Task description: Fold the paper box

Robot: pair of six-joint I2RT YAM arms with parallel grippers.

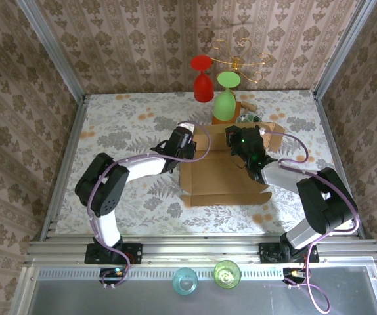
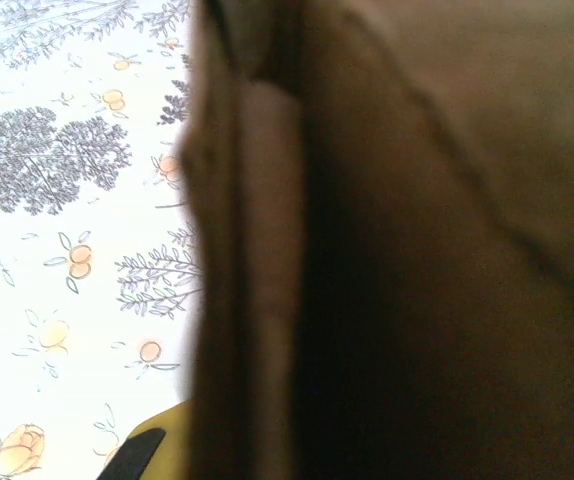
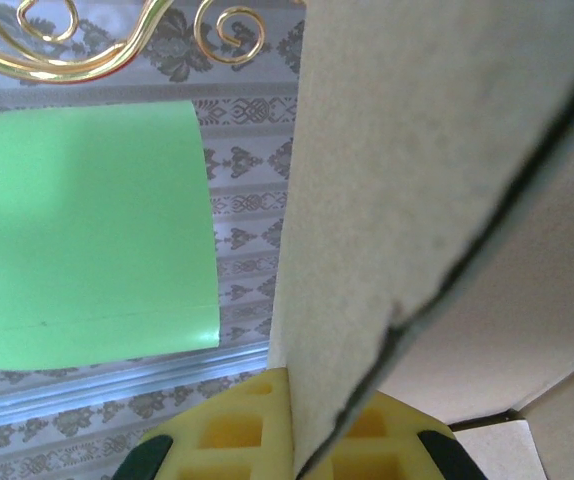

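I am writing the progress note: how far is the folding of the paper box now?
Done: far panels of the paper box look partly raised. In hand: the left jaws and right jaws are shut on its far edge; the right wrist view shows cardboard clamped. Left: the near flaps lie flat, nothing tucked in.

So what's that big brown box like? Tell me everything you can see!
The plain brown cardboard box lies open in the middle of the flowery table, half folded: flat base, back and side flaps raised, a front flap flat. It is unprinted and creased. The left gripper pinches its left wall; the right gripper pinches a raised flap at the back right.
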